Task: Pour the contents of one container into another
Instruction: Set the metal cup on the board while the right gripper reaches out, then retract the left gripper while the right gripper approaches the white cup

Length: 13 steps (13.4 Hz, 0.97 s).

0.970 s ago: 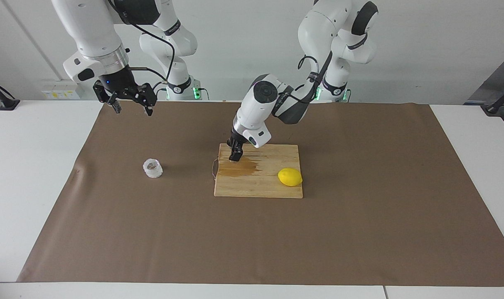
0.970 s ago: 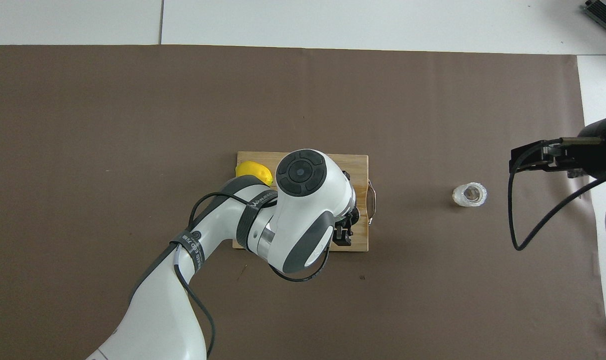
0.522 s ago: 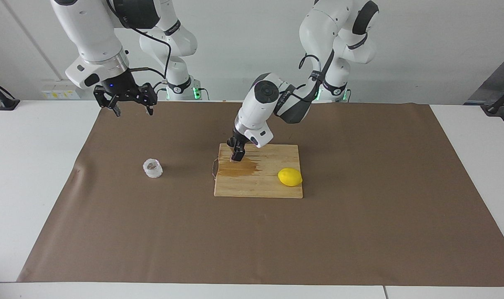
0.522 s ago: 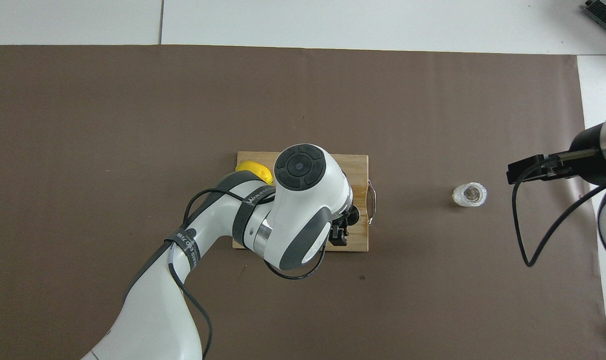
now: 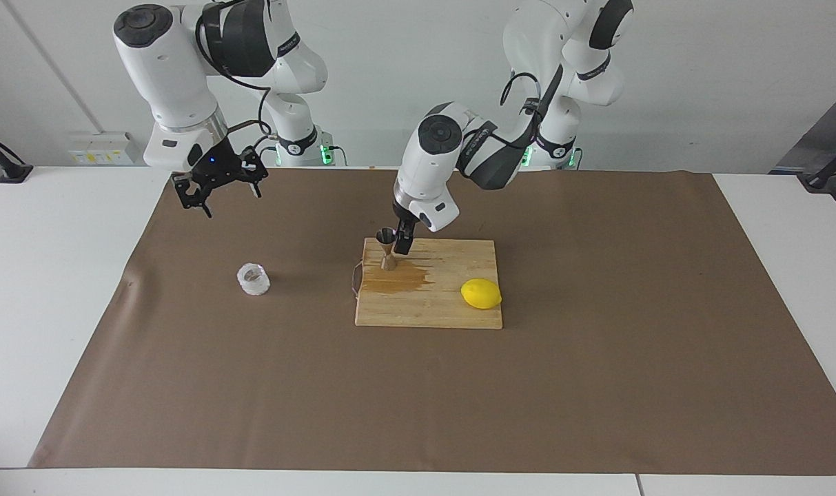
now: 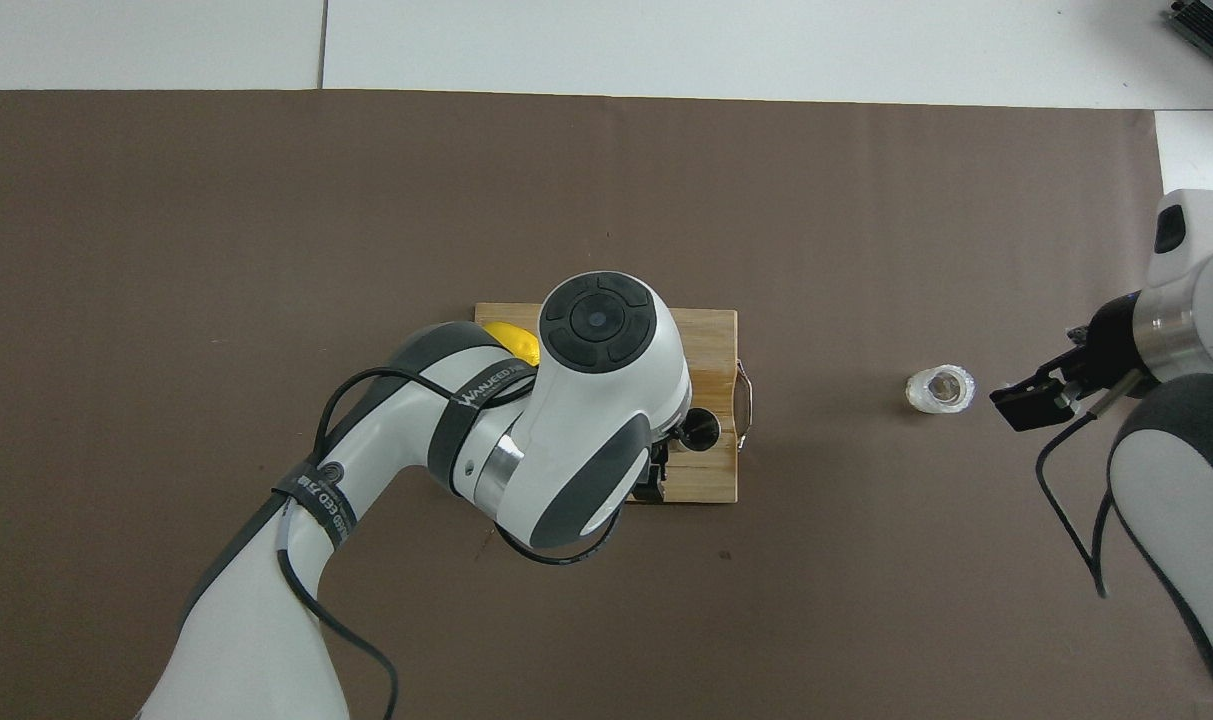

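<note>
The jigger (image 5: 387, 249) is seen upright on the board (image 5: 452, 306), beside the left gripper (image 5: 403, 244), jaws apart; the right gripper (image 5: 218, 187), jaws apart, is held above the tabletop, near the glass cup (image 5: 253, 279)

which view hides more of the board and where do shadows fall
Overhead view: the left arm's white wrist covers much of the cutting board and most of the lemon. Facing view: the board and jigger show clearly; the glass cup casts a soft shadow on the brown paper toward the board; lighting is even, without strong glare.

Left claw (image 5: 398, 242) open, right claw (image 5: 219, 184) (raised) open
</note>
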Each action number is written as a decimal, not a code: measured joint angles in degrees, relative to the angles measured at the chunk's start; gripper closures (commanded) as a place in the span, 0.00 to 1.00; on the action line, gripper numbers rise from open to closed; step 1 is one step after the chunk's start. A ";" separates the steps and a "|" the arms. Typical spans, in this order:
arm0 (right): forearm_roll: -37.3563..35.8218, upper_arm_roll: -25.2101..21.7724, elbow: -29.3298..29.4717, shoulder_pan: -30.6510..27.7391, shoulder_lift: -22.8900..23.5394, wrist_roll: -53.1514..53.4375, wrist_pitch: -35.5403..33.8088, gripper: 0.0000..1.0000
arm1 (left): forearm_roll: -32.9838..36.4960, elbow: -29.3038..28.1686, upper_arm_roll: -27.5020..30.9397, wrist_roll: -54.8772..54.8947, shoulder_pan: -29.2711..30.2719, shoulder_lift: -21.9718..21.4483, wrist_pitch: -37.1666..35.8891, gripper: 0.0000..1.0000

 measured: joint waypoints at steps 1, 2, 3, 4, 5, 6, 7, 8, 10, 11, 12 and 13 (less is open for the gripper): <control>0.00 -0.03 -1.40 -0.56 0.01 -4.72 1.72 0.00 | 1.49 0.02 0.07 0.98 1.32 -1.38 -1.02 0.00; 0.00 -0.05 -2.97 -1.20 0.05 -9.73 3.89 0.00 | 3.29 0.03 0.12 2.30 2.72 -2.66 -1.89 0.00; 0.00 -0.08 -4.65 -1.78 0.16 -14.17 6.20 0.00 | 4.63 0.03 0.16 4.37 4.15 -3.77 -2.88 0.00; 0.01 -0.11 -6.37 -2.14 0.44 -18.11 8.51 0.00 | 5.26 0.02 0.21 7.85 5.73 -4.82 -4.15 0.00; 0.02 -0.10 -7.72 -2.34 0.91 -21.42 10.27 0.00 | 5.44 0.02 0.28 11.91 7.33 -5.63 -5.26 0.00; 0.07 -0.11 -8.72 -2.60 1.84 -24.95 11.89 0.00 | 5.75 0.00 0.37 16.35 9.06 -6.26 -6.32 0.00; 0.61 -0.11 -9.45 -3.18 3.30 -28.71 13.83 0.00 | 6.70 -0.01 0.49 20.64 10.90 -6.59 -6.99 0.00; 2.16 -0.12 -10.00 -4.06 5.09 -33.01 16.22 0.00 | 7.87 -0.01 0.59 24.30 12.63 -6.68 -7.34 0.00; 5.48 -0.16 -11.43 -6.11 8.47 -42.20 21.57 0.00 | 9.14 -0.02 0.70 31.91 15.78 -6.69 -7.64 0.00; 6.77 -0.17 -12.26 -6.97 9.72 -45.84 23.75 0.00 | 9.29 -0.02 0.74 35.82 17.23 -6.73 -7.66 0.00; 8.33 -0.20 -13.10 -7.72 10.81 -49.25 25.43 0.00 | 9.39 -0.02 0.77 39.78 18.86 -6.91 -7.67 0.00; 10.37 -0.21 -13.93 -8.29 11.70 -52.26 26.75 0.00 | 9.45 -0.04 0.78 44.12 20.74 -7.35 -7.75 0.00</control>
